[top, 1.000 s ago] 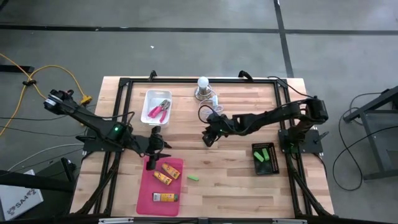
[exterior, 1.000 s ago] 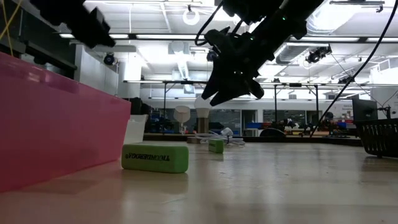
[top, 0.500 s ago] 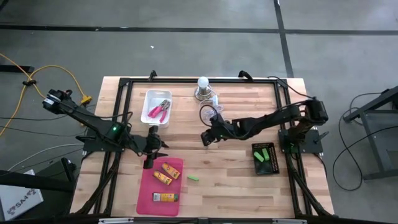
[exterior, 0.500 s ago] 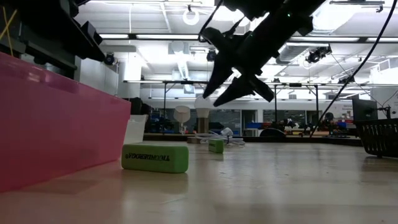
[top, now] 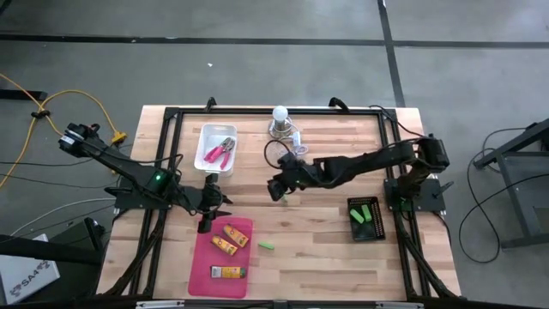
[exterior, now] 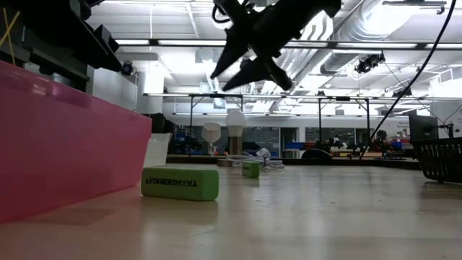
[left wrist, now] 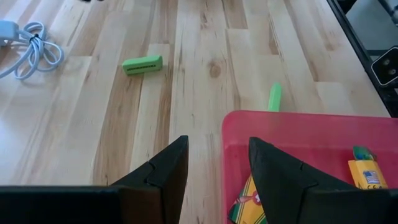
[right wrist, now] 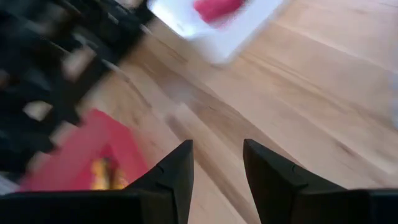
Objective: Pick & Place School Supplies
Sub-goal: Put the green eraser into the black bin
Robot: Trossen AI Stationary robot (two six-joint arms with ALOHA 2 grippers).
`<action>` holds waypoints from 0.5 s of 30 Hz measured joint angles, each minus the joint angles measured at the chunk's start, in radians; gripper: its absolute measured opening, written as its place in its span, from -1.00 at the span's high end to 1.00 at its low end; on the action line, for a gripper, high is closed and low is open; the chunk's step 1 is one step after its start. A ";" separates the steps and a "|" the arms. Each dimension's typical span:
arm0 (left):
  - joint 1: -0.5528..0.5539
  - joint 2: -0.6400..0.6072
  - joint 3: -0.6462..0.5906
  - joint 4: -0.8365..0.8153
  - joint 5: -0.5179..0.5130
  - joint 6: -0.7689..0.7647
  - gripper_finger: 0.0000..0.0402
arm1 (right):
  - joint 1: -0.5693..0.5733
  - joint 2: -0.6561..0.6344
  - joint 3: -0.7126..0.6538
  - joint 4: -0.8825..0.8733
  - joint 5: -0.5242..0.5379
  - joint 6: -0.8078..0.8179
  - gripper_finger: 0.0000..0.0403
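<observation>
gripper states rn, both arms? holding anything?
Left tool: open, empty, over the edge of the pink tray.
Right tool: open, empty, in the air above mid-table.

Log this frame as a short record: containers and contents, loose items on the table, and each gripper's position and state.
pink tray: holds orange-yellow boxes
white bin: holds pink-handled tools
black basket: holds green erasers
loose on table: two green erasers; bulb with cord at far edge
left gripper: above the pink tray's far edge, open, empty
right gripper: raised over table centre, open, empty
</observation>
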State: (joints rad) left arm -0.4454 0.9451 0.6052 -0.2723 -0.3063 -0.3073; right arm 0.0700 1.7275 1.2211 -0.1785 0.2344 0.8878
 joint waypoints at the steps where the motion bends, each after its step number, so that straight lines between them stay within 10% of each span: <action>1: 0.000 0.000 0.000 0.000 0.000 0.000 0.20 | 0.000 0.006 0.020 -0.046 0.002 0.005 0.36; 15: -0.002 0.000 0.000 0.007 -0.001 0.003 0.20 | 0.000 0.202 0.188 -0.385 -0.092 0.116 0.36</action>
State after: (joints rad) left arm -0.4476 0.9451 0.6056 -0.2652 -0.3072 -0.3046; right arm 0.0704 1.9297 1.4094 -0.5633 0.1420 1.0043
